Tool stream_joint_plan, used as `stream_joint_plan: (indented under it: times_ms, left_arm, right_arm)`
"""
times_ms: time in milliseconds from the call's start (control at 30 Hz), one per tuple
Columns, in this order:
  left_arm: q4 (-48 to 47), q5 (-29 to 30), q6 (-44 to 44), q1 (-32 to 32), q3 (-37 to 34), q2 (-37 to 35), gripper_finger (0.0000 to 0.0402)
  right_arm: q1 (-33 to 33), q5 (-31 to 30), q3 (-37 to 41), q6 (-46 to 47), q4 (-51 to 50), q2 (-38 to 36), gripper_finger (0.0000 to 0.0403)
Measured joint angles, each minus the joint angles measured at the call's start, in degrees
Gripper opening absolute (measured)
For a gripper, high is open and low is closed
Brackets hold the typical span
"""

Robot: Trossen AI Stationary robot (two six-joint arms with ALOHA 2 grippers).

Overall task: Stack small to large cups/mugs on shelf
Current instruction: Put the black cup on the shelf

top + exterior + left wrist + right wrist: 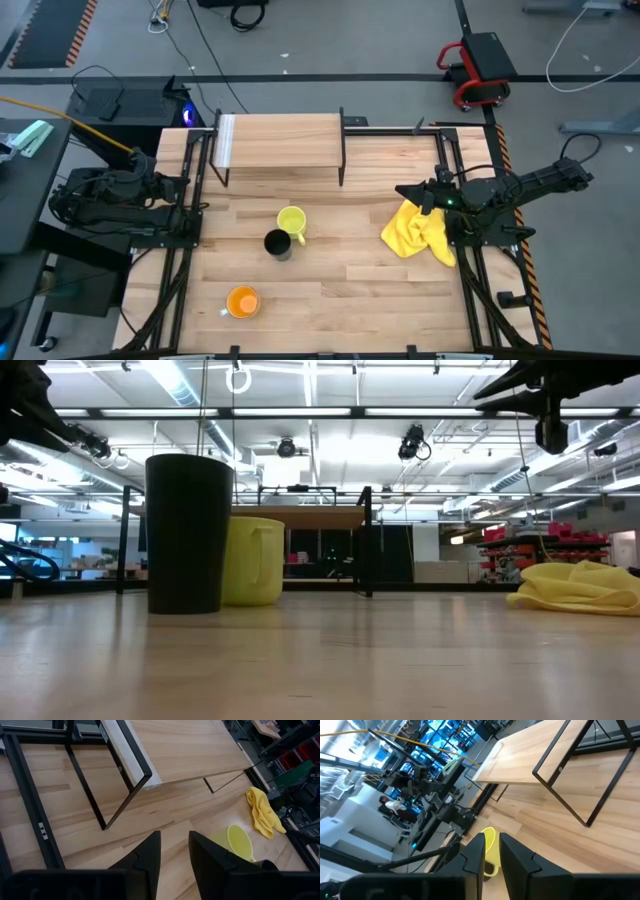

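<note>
The left end effector [174, 851] waits at the left edge of the tabletop [340, 300], above the surface; its fingers stand slightly apart with a narrow gap and grip nothing. The right end effector [491, 854] waits at the right edge, likewise with a narrow gap between its fingers and nothing between them.

The shelf [280, 140], a light-wood board on thin black legs, stands at the far side of the tabletop, left of centre, with nothing on its top. The yellow-green cup [291, 221] stands near the tabletop's centre, in front of the shelf. The black cup [277, 244] stands just beside it on the near-left side; whether the two touch cannot be determined. The orange cup [242, 301] stands apart at the near side. A yellow cloth [420, 233] lies crumpled at the right, beside the right arm.

The tabletop is pale butcher-block wood in a black metal frame. The surrounding floor is grey, with cables across it and a red-and-black cart [478, 68] beyond the far edge. Ceiling strip lights [170, 380] run overhead.
</note>
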State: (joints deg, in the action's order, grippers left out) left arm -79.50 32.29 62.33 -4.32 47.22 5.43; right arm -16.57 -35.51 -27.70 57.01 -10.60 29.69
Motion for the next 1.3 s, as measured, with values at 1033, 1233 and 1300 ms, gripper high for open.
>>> stream_joint_plan:
  times_ms: [1033,1233,1300]
  left_arm:
    - [48.9,-3.3,-8.7,0.0,0.0,9.1,0.0107]
    - [60.8,-15.4,-18.1,0.0,3.1,20.7,0.0107]
    - [56.8,-16.6,-18.5,0.0,6.4,24.6,0.0104]
  right_arm:
    - [1.7,0.2,0.0,5.0,1.4,0.0,0.0063]
    - [1.7,1.7,-0.7,4.3,3.7,0.0,0.0064]
    - [1.7,4.1,-1.9,3.3,3.8,-0.1,0.0063]
